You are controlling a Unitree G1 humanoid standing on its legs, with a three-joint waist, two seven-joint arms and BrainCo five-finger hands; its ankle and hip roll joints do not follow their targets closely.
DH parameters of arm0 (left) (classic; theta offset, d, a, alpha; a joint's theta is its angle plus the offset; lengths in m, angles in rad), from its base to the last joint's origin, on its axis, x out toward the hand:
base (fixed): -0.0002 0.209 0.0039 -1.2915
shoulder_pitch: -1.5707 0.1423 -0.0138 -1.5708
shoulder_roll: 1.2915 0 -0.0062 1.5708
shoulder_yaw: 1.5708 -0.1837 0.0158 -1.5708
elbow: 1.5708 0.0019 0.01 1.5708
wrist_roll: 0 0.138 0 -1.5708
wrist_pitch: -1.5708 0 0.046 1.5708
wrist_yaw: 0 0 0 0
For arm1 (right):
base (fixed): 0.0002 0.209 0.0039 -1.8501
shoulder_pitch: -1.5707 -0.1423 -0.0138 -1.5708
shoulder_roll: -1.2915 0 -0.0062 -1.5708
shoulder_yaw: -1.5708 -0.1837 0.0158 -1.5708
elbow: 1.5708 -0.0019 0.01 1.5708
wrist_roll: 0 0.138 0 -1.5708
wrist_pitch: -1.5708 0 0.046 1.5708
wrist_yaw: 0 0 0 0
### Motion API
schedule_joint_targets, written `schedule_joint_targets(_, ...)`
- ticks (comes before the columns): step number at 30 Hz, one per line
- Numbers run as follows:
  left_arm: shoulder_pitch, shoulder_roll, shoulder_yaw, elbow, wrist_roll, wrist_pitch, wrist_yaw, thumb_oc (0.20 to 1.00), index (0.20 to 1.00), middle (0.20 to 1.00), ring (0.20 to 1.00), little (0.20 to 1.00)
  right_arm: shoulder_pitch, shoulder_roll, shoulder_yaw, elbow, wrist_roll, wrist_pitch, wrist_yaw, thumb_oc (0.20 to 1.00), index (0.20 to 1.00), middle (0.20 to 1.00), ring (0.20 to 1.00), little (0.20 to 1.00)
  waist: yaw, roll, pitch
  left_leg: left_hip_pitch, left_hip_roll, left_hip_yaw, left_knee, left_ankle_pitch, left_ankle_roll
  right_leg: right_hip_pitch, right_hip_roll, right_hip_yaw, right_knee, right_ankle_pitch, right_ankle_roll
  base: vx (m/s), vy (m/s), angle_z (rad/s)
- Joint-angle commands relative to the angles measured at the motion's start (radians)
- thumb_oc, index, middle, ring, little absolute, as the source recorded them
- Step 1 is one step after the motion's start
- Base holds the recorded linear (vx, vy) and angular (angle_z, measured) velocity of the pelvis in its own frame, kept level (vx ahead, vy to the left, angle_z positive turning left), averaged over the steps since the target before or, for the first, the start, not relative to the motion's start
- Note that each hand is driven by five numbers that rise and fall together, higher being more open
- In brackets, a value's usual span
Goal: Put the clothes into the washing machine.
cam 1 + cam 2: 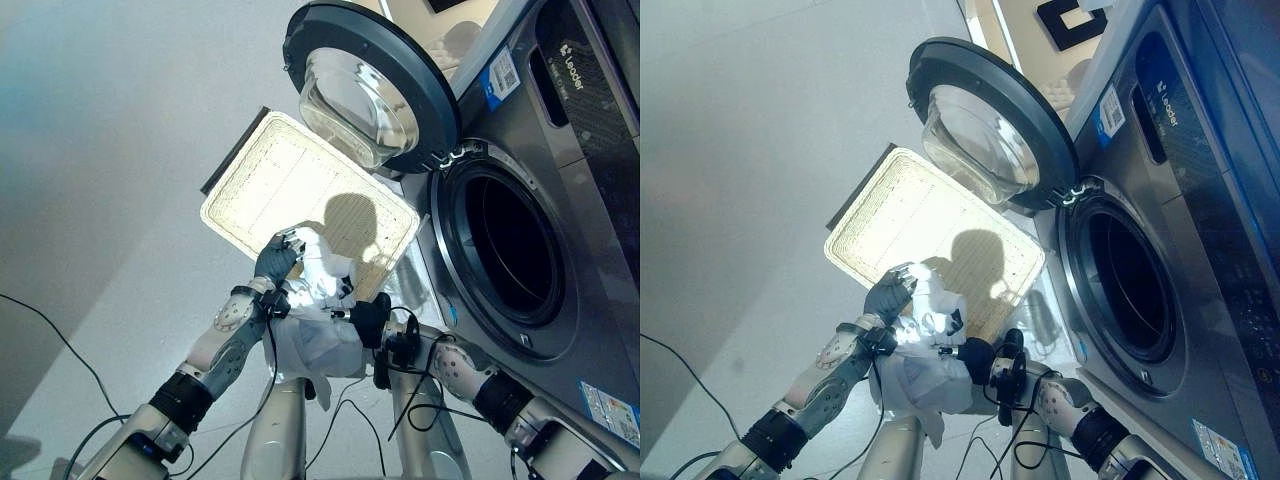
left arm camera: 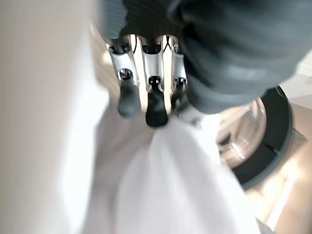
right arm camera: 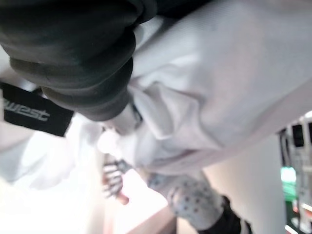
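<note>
Left eye view: the washing machine (image 1: pixel 560 200), door (image 1: pixel 370 85) open, stands at two o'clock of the white garment (image 1: pixel 318 330), which the left hand (image 1: pixel 276 262) pinches with curled fingers while the right hand (image 1: pixel 370 318) is buried in cloth, fingers untellable; the carry step, I judge, needing a lift toward the drum

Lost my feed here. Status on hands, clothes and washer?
Left hand and right hand both shut on white garment, held above basket. Washer door open, drum mouth unobstructed.

Pale grey floor (image 1: pixel 110 150), smooth finish, partly in shadow, beige wall (image 1: pixel 1025 25) at rear, black wall panel (image 1: pixel 1070 20) mounted on it
</note>
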State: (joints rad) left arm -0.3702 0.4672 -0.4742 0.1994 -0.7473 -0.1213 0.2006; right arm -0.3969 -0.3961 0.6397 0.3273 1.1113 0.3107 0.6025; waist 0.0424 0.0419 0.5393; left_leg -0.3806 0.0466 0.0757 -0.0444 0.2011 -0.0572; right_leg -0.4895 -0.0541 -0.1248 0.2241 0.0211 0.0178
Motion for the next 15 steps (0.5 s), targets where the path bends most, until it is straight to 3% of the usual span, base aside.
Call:
schedule_joint_targets(1, -0.018, -0.009, 0.045, 0.02, 0.107, 0.013, 0.063, 1.0, 1.0, 1.0, 1.0, 1.0, 0.021, 0.107, 0.022, -0.123, 0.131, 0.029, 0.12, 0.2, 0.2, 0.2, 0.2, 0.2, -0.03, -0.026, -0.019, -0.011, -0.109, 0.016, 0.071, -0.094, 0.026, 0.061, 0.004, -0.068, -0.148, 0.08, 0.066, 0.0, 0.0, 0.0)
schedule_joint_targets(11, -0.029, -0.007, 0.046, 0.071, 0.167, 0.053, 0.233, 1.0, 1.0, 1.0, 1.0, 1.0, 0.02, 0.131, 0.026, -0.132, 0.25, 0.002, 0.087, 0.2, 0.2, 0.2, 0.2, 0.2, -0.036, -0.026, -0.019, -0.027, -0.103, 0.023, 0.073, -0.09, 0.021, 0.041, 0.005, -0.067, -0.146, 0.083, 0.067, 0.01, -0.014, -0.02)
schedule_joint_targets(15, -0.02, -0.003, 0.083, 0.109, 0.167, 0.059, 0.327, 1.0, 1.0, 1.0, 1.0, 1.0, 0.022, 0.135, -0.009, -0.099, 0.361, -0.077, 0.041, 0.2, 0.2, 0.2, 0.2, 0.2, -0.04, -0.019, -0.019, -0.042, -0.1, 0.027, 0.082, -0.089, 0.016, 0.026, 0.002, -0.067, -0.14, 0.083, 0.066, 0.01, -0.016, -0.02)
